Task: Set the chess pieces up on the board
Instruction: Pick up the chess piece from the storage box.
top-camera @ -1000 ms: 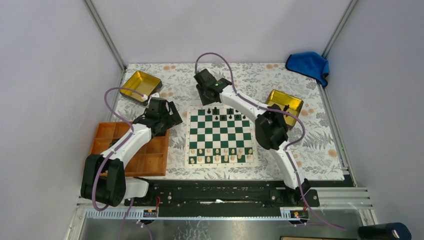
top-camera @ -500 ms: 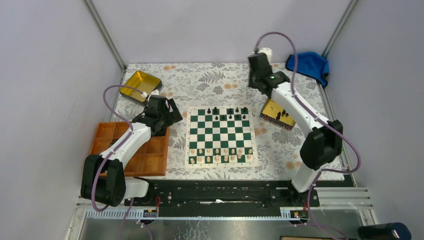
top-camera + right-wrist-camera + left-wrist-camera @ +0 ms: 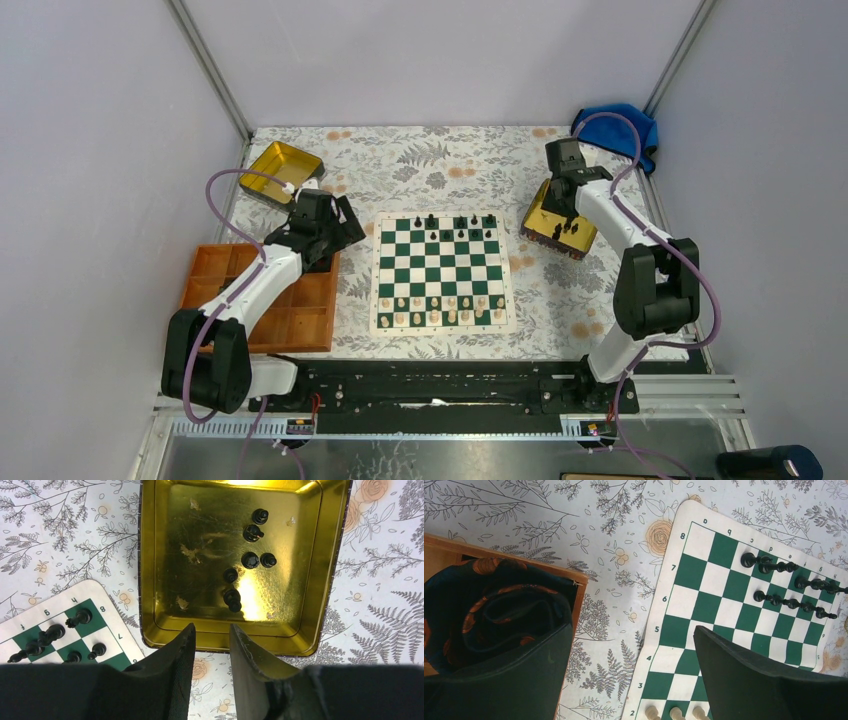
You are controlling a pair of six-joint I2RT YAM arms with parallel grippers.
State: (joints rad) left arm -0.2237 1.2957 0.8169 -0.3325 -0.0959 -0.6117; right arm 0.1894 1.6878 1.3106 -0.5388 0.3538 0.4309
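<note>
The green and white board (image 3: pixel 440 270) lies mid-table. Several black chess pieces (image 3: pixel 455 228) stand on its far two rows; they also show in the left wrist view (image 3: pixel 791 587) and the right wrist view (image 3: pixel 55 632). Several more black pieces (image 3: pixel 250 560) lie in the gold tin (image 3: pixel 150 580) right of the board (image 3: pixel 540 228). My right gripper (image 3: pixel 211 628) hangs over the tin's near rim, slightly open and empty (image 3: pixel 556 205). My left gripper (image 3: pixel 630 630) is wide open and empty, just left of the board.
Cream pieces (image 3: pixel 440 308) fill the board's near two rows. An orange compartment tray (image 3: pixel 300 325) sits left of the board under the left arm. A second gold tin (image 3: pixel 280 170) is at the back left. A blue cloth (image 3: pixel 615 125) lies in the back right corner.
My right arm has swung from the board's far edge across to the right and now hangs over the right gold tin. The left arm has not moved.
</note>
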